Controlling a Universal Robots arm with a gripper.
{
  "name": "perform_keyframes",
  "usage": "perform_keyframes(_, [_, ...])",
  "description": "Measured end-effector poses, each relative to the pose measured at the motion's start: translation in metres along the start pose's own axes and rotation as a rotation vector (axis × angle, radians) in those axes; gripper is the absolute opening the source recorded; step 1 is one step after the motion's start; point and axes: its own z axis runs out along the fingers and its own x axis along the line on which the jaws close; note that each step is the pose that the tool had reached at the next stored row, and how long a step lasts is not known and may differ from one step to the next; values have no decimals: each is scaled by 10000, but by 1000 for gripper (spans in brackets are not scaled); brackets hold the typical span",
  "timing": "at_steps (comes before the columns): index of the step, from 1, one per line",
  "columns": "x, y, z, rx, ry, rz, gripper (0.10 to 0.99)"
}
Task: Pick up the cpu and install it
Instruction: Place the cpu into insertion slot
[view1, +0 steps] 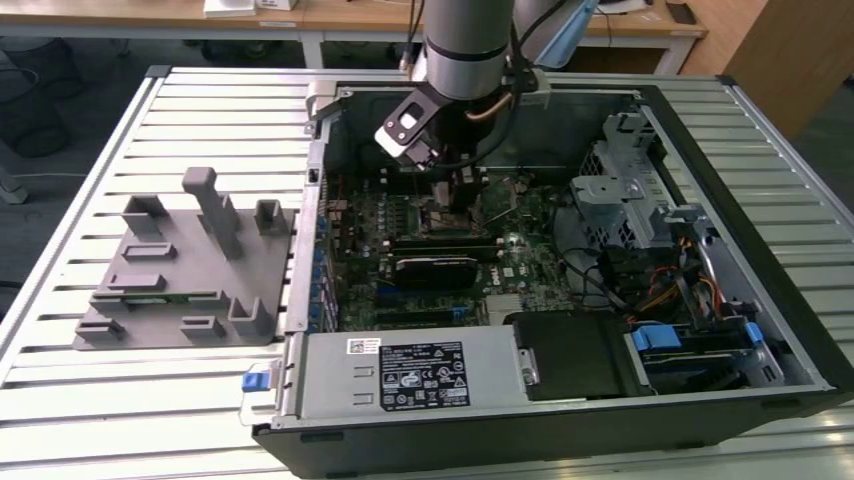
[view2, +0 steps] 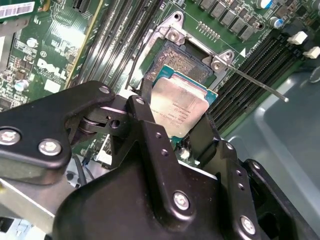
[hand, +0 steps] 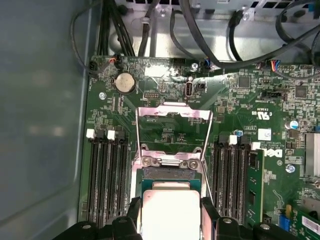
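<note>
Second wrist view: gripper (view2: 176, 112) clamped on the cpu (view2: 184, 105), held just above the open socket (view2: 172, 60) on the motherboard (view2: 35, 60). Installation step under way, by the look; seating it calls for square alignment and gentle lowering.

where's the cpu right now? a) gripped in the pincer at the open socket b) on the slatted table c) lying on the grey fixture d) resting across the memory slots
a: in the second wrist view the pincer clamps the cpu by two opposite edges, right at the open socket, whose contacts show just past the chip's edge.
</note>
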Motion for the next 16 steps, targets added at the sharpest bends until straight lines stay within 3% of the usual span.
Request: perform_keyframes(16, [-6,-34,220,22,-9,169,545])
